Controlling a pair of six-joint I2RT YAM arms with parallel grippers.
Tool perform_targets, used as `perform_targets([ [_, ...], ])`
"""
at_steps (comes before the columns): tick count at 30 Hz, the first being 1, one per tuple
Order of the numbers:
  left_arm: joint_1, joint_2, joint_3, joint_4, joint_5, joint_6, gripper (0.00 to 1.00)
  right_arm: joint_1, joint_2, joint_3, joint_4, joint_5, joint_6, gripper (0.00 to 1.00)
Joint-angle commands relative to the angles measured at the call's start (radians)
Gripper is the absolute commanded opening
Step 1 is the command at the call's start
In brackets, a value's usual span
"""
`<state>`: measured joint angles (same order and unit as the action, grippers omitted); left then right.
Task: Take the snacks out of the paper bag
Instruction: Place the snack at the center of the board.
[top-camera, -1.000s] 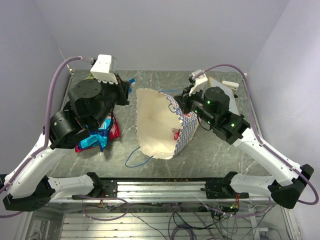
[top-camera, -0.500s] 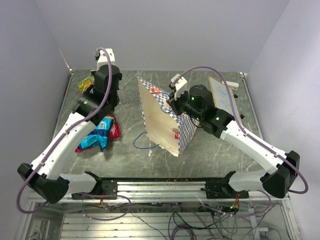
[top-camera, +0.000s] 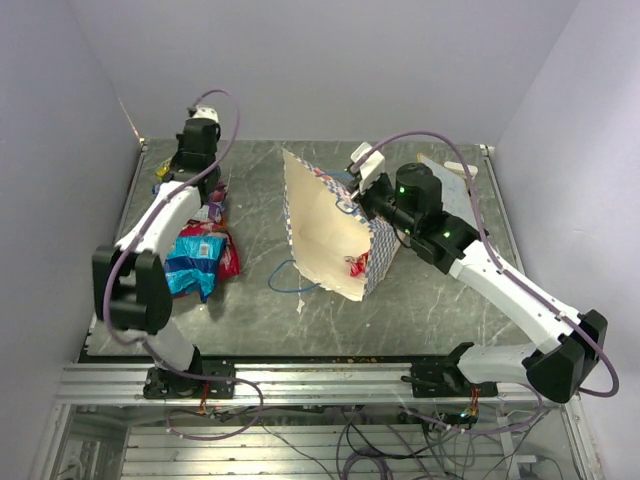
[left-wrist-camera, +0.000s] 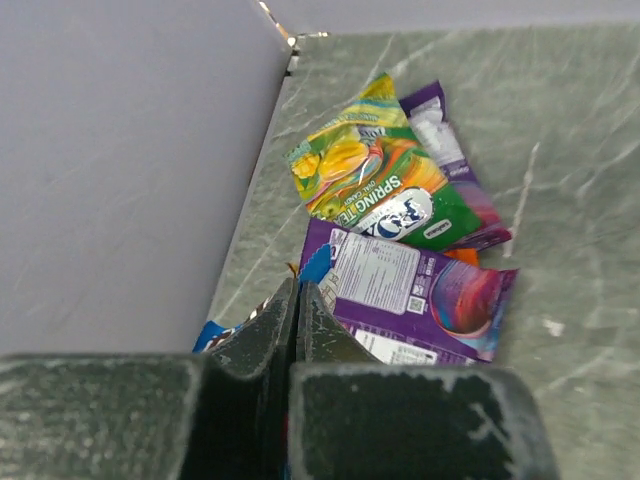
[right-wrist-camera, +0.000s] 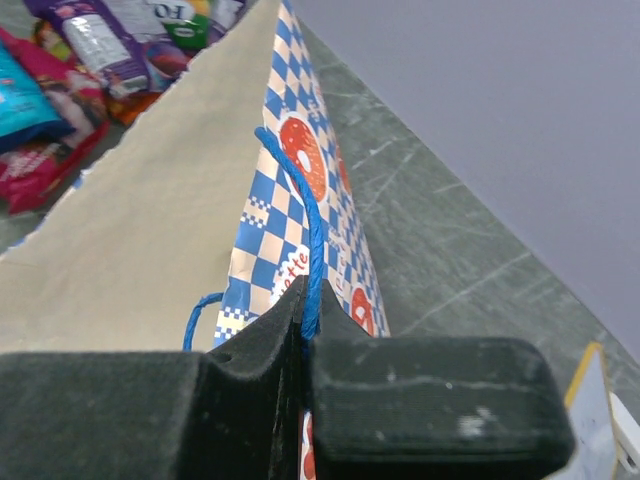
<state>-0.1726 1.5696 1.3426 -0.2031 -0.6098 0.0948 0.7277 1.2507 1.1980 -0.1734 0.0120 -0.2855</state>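
Right jaws pinched shut on paper bag (top-camera: 325, 230) rim and blue handle string (right-wrist-camera: 314, 235); bag mid-desk, mouth open leftward. Red packet (top-camera: 355, 265) at its near lip. Bare desk (top-camera: 255, 215) strip separates bag from snacks (top-camera: 195, 262) along left wall. Left jaws closed on blue packet, far-left by yellow-green packet (left-wrist-camera: 365, 180).
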Motion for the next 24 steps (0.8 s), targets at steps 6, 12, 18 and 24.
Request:
perform_targets([
  [6,0.027,0.299,0.151,0.181,0.02,0.438,0.07,-0.088,-0.063,-0.021,0.026,-0.056,0.027,0.0],
  [12,0.033,0.439,0.245,0.175,0.03,0.437,0.07,-0.084,-0.045,-0.005,0.059,-0.056,0.016,0.0],
  [18,0.04,0.48,0.233,0.16,0.105,0.419,0.07,-0.083,-0.031,-0.005,0.071,-0.065,0.01,0.0],
  [24,0.05,0.481,0.194,0.154,0.08,0.342,0.31,-0.081,-0.026,-0.007,0.074,-0.072,0.012,0.0],
])
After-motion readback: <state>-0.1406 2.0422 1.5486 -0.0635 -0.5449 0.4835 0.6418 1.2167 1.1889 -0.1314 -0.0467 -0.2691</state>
